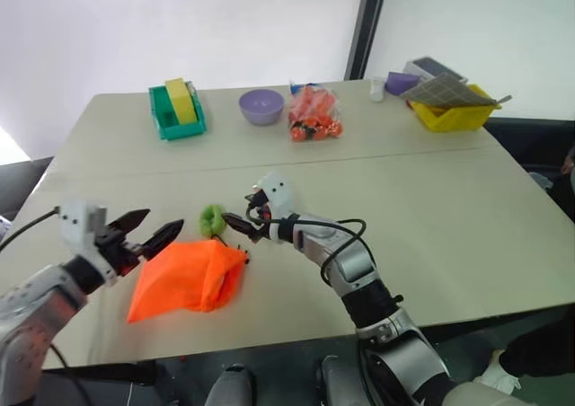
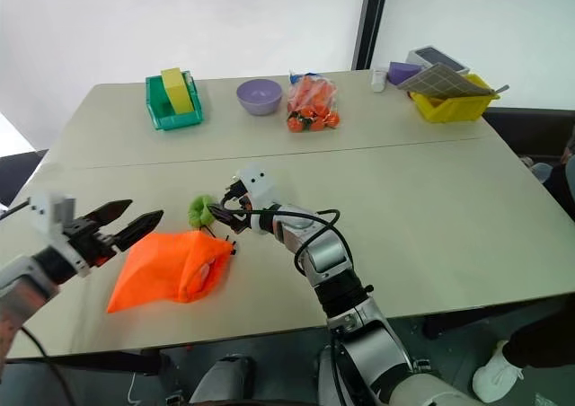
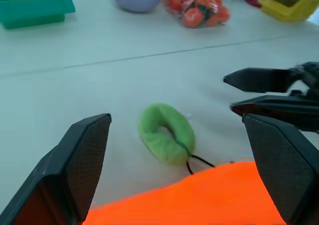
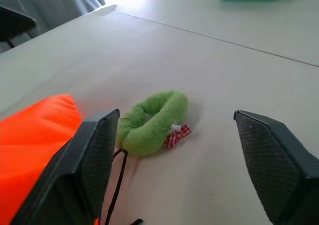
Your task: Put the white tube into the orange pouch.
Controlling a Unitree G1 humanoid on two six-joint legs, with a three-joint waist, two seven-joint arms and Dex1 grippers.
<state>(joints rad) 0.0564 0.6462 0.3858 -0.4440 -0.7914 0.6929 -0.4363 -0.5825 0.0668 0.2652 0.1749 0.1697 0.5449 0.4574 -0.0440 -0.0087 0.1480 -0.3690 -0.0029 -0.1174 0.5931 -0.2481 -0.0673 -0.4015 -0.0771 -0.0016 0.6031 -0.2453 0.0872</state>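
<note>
The left fingers (image 1: pixel 163 223) stand wide and empty, over the pouch's (image 1: pixel 184 276) left end, near the counter's (image 1: pixel 431 208) front edge. The pouch lies bulged, its long axis running left to right and its mouth facing right. A pale shape just inside that mouth is probably the tube (image 2: pixel 209 269), though I cannot be sure. The green pull (image 1: pixel 212 219) lies just behind the mouth. The right fingers (image 1: pixel 235 227) are also wide and empty, just right of the pull and nearer the mouth than the left.
</note>
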